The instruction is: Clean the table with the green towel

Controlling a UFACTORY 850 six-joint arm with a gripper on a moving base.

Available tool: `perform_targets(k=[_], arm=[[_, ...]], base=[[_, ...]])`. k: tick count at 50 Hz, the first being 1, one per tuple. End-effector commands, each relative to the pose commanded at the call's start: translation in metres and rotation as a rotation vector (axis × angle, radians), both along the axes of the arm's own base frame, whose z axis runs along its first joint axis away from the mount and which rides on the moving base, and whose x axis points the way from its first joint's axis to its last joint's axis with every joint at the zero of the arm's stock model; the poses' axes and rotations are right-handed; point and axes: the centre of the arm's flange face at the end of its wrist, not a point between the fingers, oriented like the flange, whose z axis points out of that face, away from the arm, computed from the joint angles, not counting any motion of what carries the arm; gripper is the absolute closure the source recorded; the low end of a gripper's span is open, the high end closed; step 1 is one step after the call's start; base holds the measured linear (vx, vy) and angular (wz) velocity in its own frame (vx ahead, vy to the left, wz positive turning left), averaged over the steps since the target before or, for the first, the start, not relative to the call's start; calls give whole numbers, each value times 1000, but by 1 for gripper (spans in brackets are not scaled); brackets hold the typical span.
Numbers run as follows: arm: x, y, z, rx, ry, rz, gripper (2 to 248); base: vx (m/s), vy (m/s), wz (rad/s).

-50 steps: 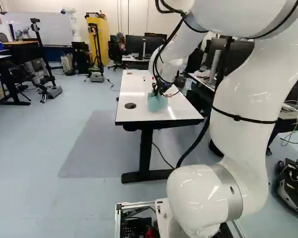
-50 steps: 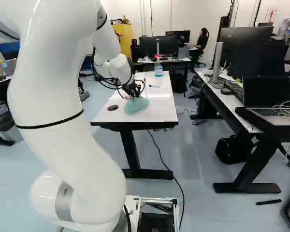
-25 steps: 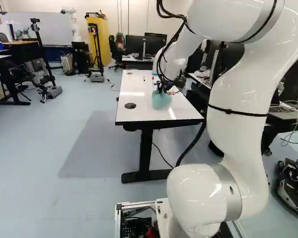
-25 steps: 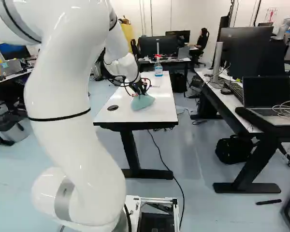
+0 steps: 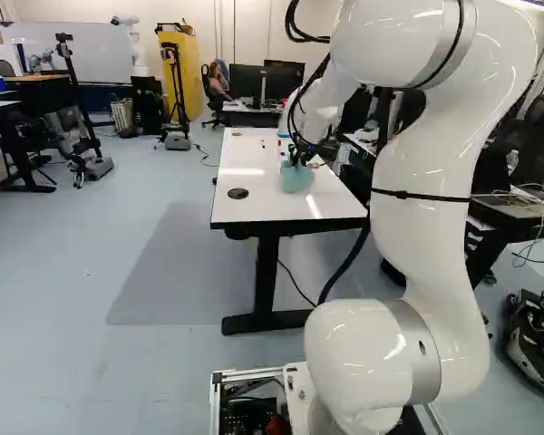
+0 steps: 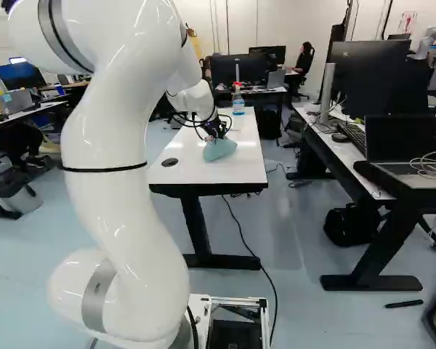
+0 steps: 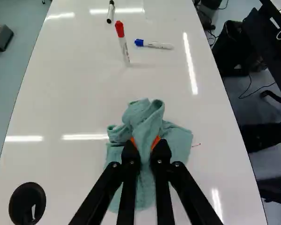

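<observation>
The green towel (image 7: 147, 119) is pinched between the pincer's (image 5: 296, 160) two fingers.

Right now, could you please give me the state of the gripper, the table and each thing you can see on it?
Gripper: shut on the towel.
Green towel: bunched, pinched between the fingers, edges spread.
Table: marked, with a small red mark beside the towel.
Blue marker: capped, lying down.
Red marker: capped.
Black marker: cannot tell whether capped.
Spray bottle: upright.
</observation>
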Motion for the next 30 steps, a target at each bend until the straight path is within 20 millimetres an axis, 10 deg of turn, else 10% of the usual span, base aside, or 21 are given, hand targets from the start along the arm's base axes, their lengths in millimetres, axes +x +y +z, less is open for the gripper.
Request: perform_targets(k=[30], arm=[[29,-20,-39,4,37,-27,208]], base=[[0,0,0]])
